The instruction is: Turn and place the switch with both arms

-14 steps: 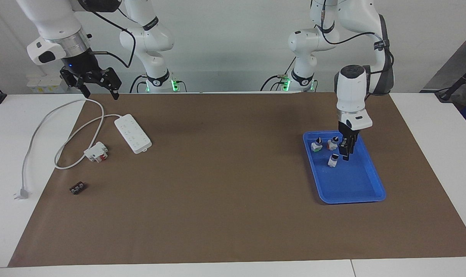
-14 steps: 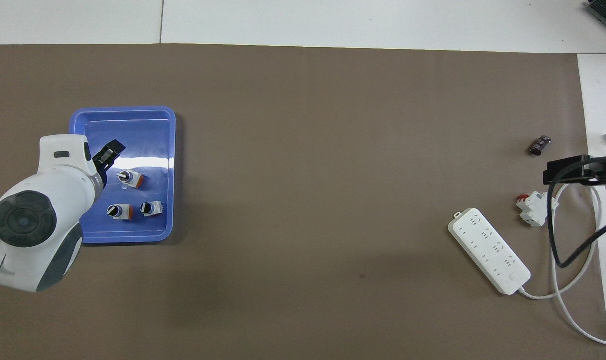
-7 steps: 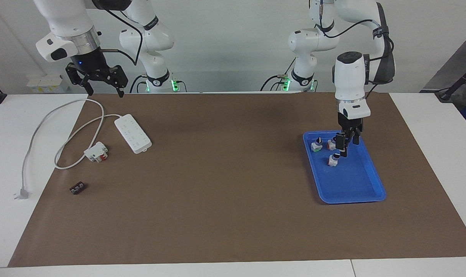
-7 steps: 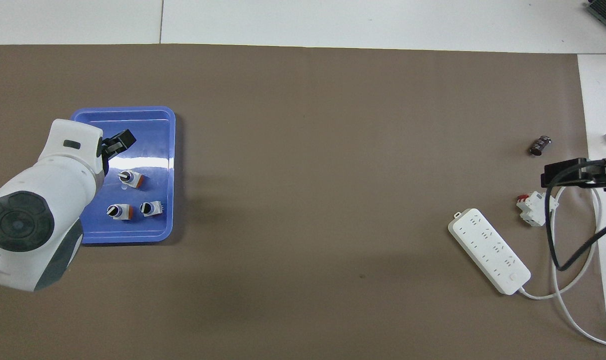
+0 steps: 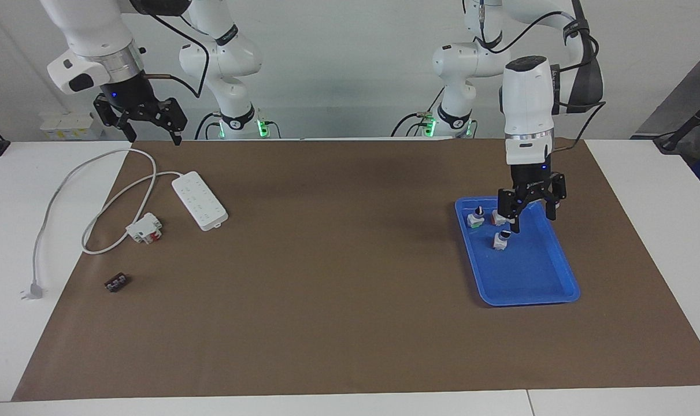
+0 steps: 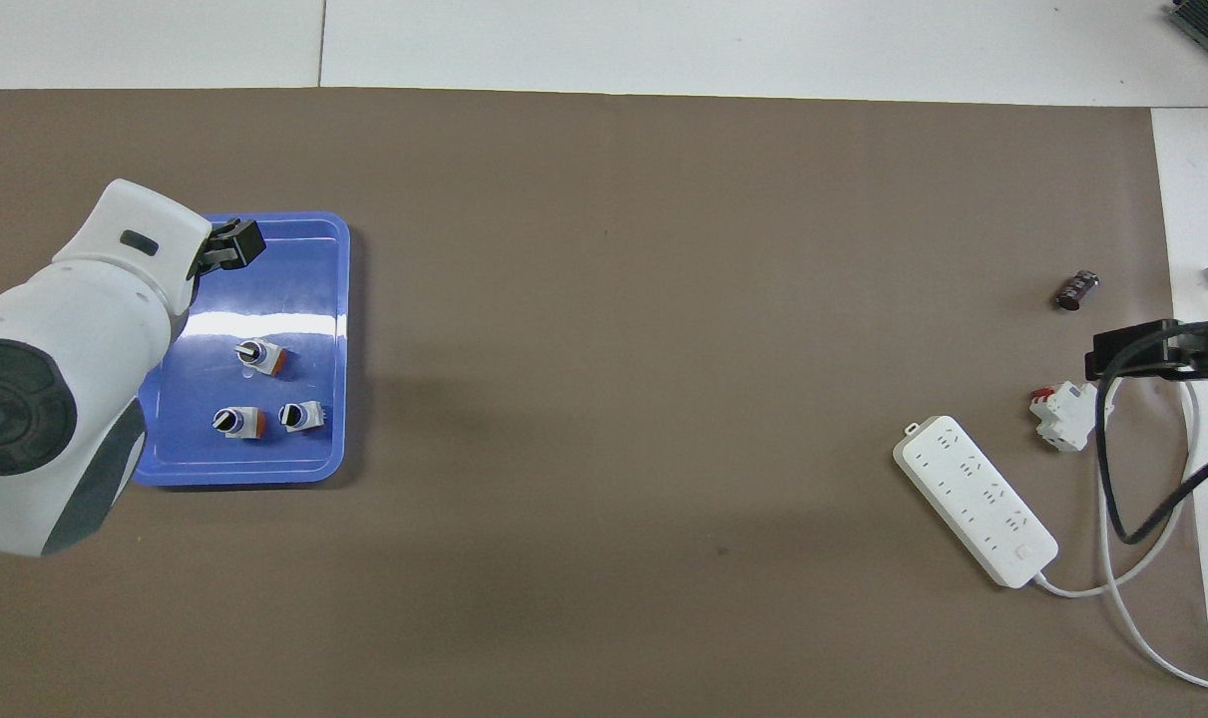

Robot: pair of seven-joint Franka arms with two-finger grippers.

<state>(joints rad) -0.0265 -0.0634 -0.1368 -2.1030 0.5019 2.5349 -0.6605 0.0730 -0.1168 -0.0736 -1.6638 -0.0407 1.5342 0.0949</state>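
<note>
The switch (image 5: 500, 239) with the orange end block and black knob lies in the blue tray (image 5: 529, 300), farther from the robots than the two like switches. It also shows in the overhead view (image 6: 260, 356), in the tray (image 6: 244, 477). My left gripper (image 5: 533, 218) is open and empty, raised over the tray beside the switch without touching it. In the overhead view only part of it (image 6: 230, 244) shows beside the white arm. My right gripper (image 5: 154, 137) is open and empty, held high over the white cable at the right arm's end; it also shows in the overhead view (image 6: 1147, 354).
A green-based switch (image 5: 475, 218) and a red-based switch (image 5: 499, 216) lie in the tray nearer to the robots. A white power strip (image 5: 200, 200) with its cable, a white-and-red block (image 5: 144, 227) and a small dark part (image 5: 117, 282) lie at the right arm's end.
My left gripper has risen from low beside the switch and turned about its axis, so both spread fingers now show. The switch has stayed put. My right gripper has hardly moved.
</note>
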